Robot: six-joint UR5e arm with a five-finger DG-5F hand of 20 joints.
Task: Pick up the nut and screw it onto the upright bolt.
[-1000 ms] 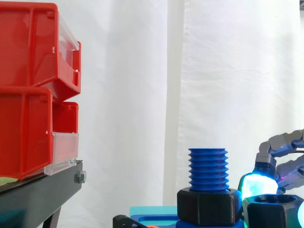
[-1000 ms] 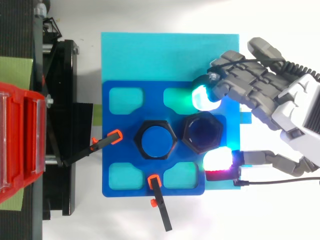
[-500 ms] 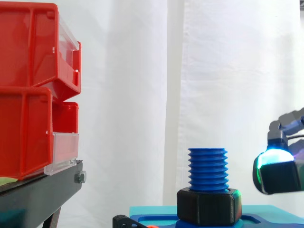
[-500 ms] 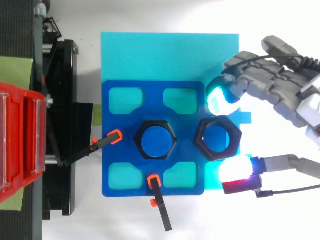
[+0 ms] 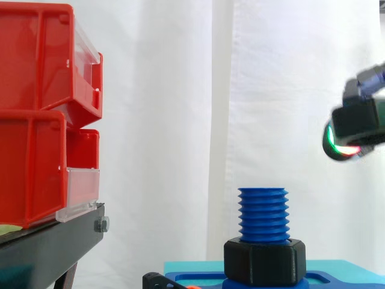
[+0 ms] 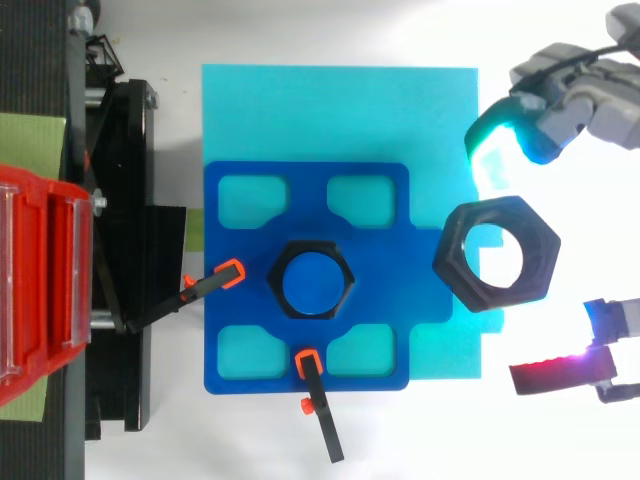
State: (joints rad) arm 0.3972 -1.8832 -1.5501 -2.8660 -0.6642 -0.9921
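The blue threaded bolt [image 5: 263, 214] stands upright on the blue base plate [image 6: 240, 330], with one black nut [image 5: 264, 260] seated low around its foot. A second black hex nut [image 6: 497, 254] hangs in the air to the right of the bolt and well above its top, pinched between a green-glowing fingertip [image 6: 495, 150] and a red-glowing one [image 6: 560, 375]. My hand [image 6: 570, 95] is shut on this nut; in the side view the nut [image 5: 355, 123] shows at the right edge with a glowing pad behind it.
Stacked red bins [image 5: 42, 114] sit on a black stand [image 5: 48, 247] at the left. A cyan mat [image 6: 330, 110] lies under the base plate. Two black clamps with orange tips [image 6: 215, 280] [image 6: 315, 395] hold the plate's left and front sides.
The nut has been lifted off the base plate beside the bolt. The hand has carried it up and to the right, away from the bolt.
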